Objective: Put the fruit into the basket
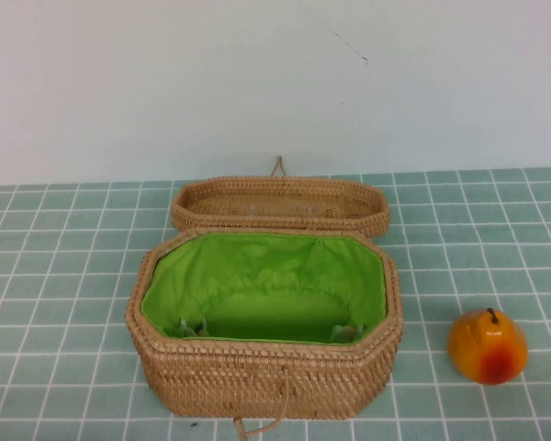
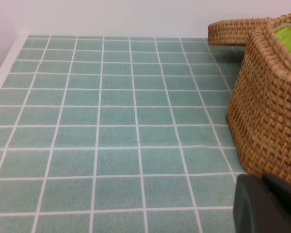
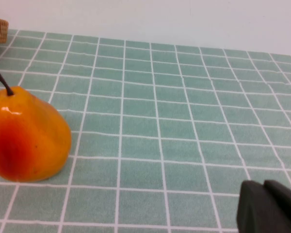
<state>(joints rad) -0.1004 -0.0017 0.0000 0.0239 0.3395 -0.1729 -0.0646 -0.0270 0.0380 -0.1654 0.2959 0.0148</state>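
The fruit is a glossy orange-yellow pear shape with a red blush and a dark stem; it stands on the tiled table to the right of the basket, and it also shows in the right wrist view. The wicker basket sits in the middle with its lid folded back and its green lining open to view. My left gripper is shut and empty, low and nearer to me than the basket. My right gripper is shut and empty, off to the fruit's side. Neither gripper shows in the high view.
The table is covered in green tiles with white grout. A white wall rises behind it. The table's left edge shows in the left wrist view.
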